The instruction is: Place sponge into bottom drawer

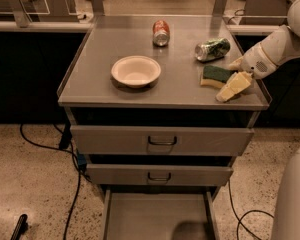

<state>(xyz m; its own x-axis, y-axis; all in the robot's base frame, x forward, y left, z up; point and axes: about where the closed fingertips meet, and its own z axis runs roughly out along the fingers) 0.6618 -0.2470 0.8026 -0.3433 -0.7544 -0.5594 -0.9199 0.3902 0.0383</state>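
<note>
The sponge (215, 75), dark green on top with pale yellow foam below, lies on the cabinet top near its right front corner. My gripper (233, 75) reaches in from the right and is closing at the sponge's right end. One pale finger (233, 87) lies in front of the sponge and the other sits behind it. The bottom drawer (157, 217) is pulled out below, with its flat grey floor showing.
A white bowl (136, 71) sits left of the middle of the cabinet top (105, 44). A crushed green can (212, 49) lies just behind the sponge and a red can (161, 32) lies further back. The two upper drawers (160, 140) are shut. Cables run along the floor at the left.
</note>
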